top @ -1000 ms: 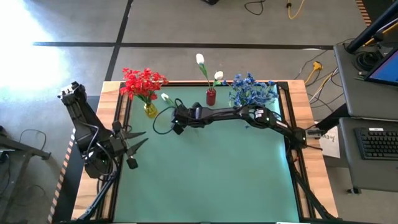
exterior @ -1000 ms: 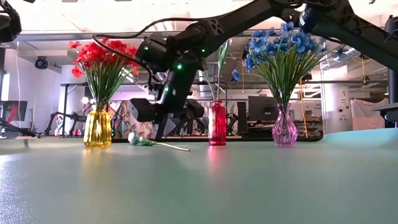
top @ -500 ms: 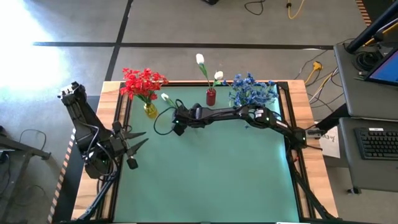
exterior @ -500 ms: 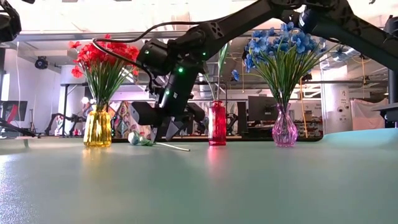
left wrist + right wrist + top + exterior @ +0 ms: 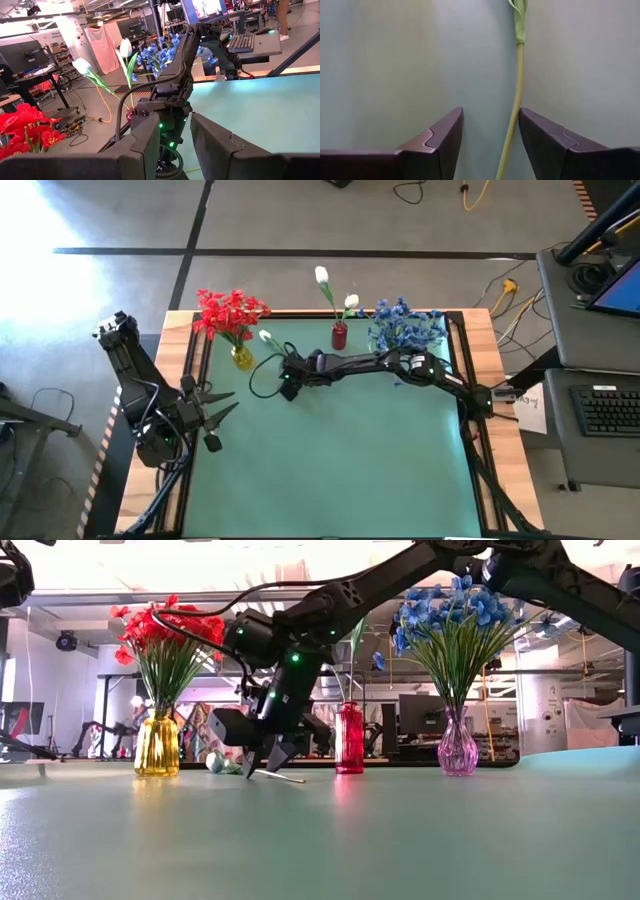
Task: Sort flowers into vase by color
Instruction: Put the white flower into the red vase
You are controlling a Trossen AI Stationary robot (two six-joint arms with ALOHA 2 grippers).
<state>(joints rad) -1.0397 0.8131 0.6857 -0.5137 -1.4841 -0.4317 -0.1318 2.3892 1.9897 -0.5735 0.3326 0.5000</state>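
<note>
Lowered since a second ago, the right gripper (image 5: 268,762) now has its fingertips at the green table mat (image 5: 400,830), straddling the stem of a loose white tulip-like flower (image 5: 232,768) lying flat there.

From above, the right arm reaches across the back of the table, its gripper (image 5: 287,383) between the yellow glass vase of red clustered flowers (image 5: 231,314) and the small red vase (image 5: 339,335) holding two white tulip buds (image 5: 322,276). The loose flower's white bud (image 5: 265,336) lies just beside the yellow vase. A clear pink vase of blue blossom sprays (image 5: 406,326) stands at the back right. The left gripper (image 5: 222,407) waits over the table's left edge, its jaws parted and empty.

At table height, the yellow vase (image 5: 157,745), red vase (image 5: 349,738) and pink vase (image 5: 457,743) stand in a row behind the right gripper.

Past the left wrist's own dark fingers (image 5: 146,145), spread with nothing between them, the right arm and white buds show.

On the right wrist, the green stem (image 5: 514,112) runs between two open fingers (image 5: 439,138), nearer one, not yet clamped.
</note>
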